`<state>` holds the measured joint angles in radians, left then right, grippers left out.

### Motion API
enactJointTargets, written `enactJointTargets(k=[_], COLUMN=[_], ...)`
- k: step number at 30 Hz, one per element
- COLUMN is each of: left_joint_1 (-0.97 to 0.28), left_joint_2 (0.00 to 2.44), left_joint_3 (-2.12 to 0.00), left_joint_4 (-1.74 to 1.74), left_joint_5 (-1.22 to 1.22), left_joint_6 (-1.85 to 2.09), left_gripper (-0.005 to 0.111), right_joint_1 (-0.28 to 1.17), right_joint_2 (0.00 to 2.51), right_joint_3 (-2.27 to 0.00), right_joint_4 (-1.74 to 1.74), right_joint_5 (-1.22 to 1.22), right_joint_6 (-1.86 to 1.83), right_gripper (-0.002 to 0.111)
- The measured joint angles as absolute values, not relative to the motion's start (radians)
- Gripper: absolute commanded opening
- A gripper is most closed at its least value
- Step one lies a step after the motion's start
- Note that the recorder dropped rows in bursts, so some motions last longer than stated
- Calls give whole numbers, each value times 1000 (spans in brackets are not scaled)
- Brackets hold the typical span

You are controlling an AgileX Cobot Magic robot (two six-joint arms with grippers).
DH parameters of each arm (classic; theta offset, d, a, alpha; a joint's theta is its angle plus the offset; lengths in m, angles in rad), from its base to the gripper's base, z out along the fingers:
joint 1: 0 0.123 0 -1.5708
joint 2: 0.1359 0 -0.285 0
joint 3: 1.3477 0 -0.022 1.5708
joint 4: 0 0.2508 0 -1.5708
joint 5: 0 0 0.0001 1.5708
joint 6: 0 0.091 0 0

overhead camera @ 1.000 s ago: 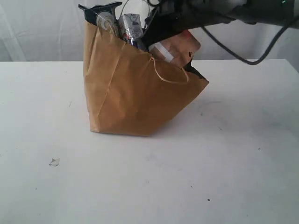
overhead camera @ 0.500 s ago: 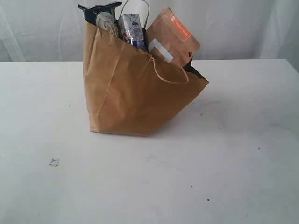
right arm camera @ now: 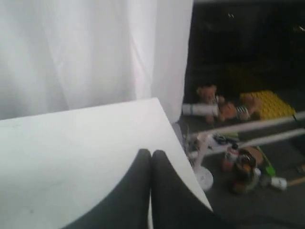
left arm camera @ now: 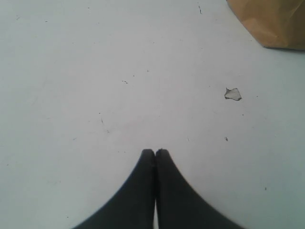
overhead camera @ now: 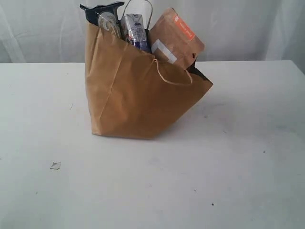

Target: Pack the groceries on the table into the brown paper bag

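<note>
Table [overhead camera: 238, 167] with brown paper bag [overhead camera: 133, 95] left of centre, brown white-square pouch [overhead camera: 174, 38] and small white carton [overhead camera: 135, 29] sticking from its mouth: exterior only. Left wrist: bag corner, left fingers [left arm camera: 147, 160] clenched; right wrist: right fingers [right arm camera: 142, 160] clenched near table corner.

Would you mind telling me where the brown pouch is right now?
In the exterior view, the pouch sticks out of the top of the paper bag, on its right side, just right of the carton.

groceries [overhead camera: 143, 33] in bag [overhead camera: 138, 95] on table [overhead camera: 238, 167]
</note>
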<state>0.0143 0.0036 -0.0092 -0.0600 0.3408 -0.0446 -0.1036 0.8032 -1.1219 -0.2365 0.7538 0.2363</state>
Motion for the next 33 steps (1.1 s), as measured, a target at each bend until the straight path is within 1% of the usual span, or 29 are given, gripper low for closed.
enactJointTargets(k=[4,10,13,21,26,29,31,33], left_joint_1=[14,14,14,14,14,14,14,14], left_joint_2=[4,4,4,4,4,4,4,4], left_joint_3=[-9,-9,-9,-9,-9,-9,-9,-9], left_joint_4=[-60,-60,-60,-58,-56,-54,-54,-54], left_joint_5=[341,341,341,341,341,341,341,341], left_joint_6=[-45,-45,-45,-45,-45,-45,-45,-45], left_gripper=[0,0,0,0,0,0,0,0], right_joint_1=[-45,-35,-35,-35,-35,-35,-35,-35], right_joint_2=[566,122,16,2,6,6,6,6], right_joint_3=[-998,-837,-746,-520,-324,-189,-86,-23], right_joint_4=[-230,-232,-241,-254,-256,-256,-247,-165], right_joint_5=[647,457,445,485,466,369,252,198], right_joint_6=[188,115,113,192,229,241,240,183], right_gripper=[0,0,0,0,0,0,0,0])
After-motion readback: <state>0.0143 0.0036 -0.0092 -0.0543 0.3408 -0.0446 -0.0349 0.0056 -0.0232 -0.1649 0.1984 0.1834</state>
